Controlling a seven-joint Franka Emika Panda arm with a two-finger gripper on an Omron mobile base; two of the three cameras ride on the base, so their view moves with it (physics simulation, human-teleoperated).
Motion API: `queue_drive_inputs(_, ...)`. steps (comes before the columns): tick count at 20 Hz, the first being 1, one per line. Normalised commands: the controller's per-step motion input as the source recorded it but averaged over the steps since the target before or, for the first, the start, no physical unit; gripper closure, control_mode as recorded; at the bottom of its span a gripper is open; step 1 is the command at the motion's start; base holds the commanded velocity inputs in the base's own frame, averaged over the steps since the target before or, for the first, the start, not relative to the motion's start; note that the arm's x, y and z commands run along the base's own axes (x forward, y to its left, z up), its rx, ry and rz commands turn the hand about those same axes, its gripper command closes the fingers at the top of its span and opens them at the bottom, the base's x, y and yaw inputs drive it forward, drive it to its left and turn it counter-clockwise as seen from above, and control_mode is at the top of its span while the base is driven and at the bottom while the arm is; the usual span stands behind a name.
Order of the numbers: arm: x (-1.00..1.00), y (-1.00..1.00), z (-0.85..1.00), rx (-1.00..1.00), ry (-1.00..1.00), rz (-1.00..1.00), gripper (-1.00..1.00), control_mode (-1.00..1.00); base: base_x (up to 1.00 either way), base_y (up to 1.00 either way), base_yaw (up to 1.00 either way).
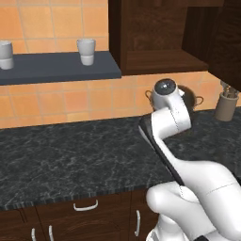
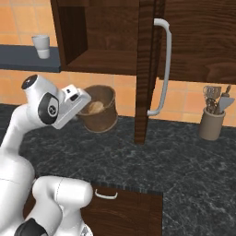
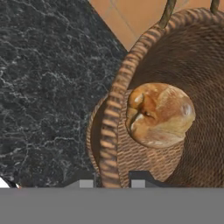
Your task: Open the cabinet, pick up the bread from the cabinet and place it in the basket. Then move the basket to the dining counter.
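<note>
Orange tiled wall point(image 1: 56, 101), black marbled counter point(image 1: 70, 155)

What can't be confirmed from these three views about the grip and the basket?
- Gripper: in the hand view its fingertips straddle the basket rim, but the bottom edge cuts them off, so contact cannot be told.
- Basket handle: hand view, cut off by the top edge.
- Basket: left base view, mostly hidden behind the arm.
- Bread: right base view, partly hidden by the hand.
- Utensil holder: tools too small to name.

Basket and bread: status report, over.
Gripper straddles rim of round brown woven basket, jaws apart. Golden-brown bread roll lies inside it. Dark wooden cabinet door hangs open beside basket.
</note>
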Motion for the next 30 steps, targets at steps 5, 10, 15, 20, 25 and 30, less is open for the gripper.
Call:
queue_drive_inputs(5,-0.64,0.27,1.00,0.15,-0.02,0.04,1.00,-1.00,0.00,0.00,0.00)
queue_drive_inputs(10,-0.47,0.04,0.72,0.06,0.00,0.00,1.00,-1.00,0.00,0.00,0.00)
queue_drive_inputs(15,-0.34,0.01,0.41,0.00,0.00,0.00,1.00,-1.00,0.00,0.00,0.00)
queue_drive_inputs(20,-0.18,0.10,-0.02,-0.01,0.01,0.04,1.00,-1.00,0.00,0.00,0.00)
queue_drive_inputs(25,0.00,0.00,0.00,0.00,0.00,0.00,1.00,1.00,-0.35,0.53,0.30)
queue_drive_inputs(30,0.00,0.00,0.00,0.00,0.00,0.00,1.00,1.00,-0.19,0.60,0.81)
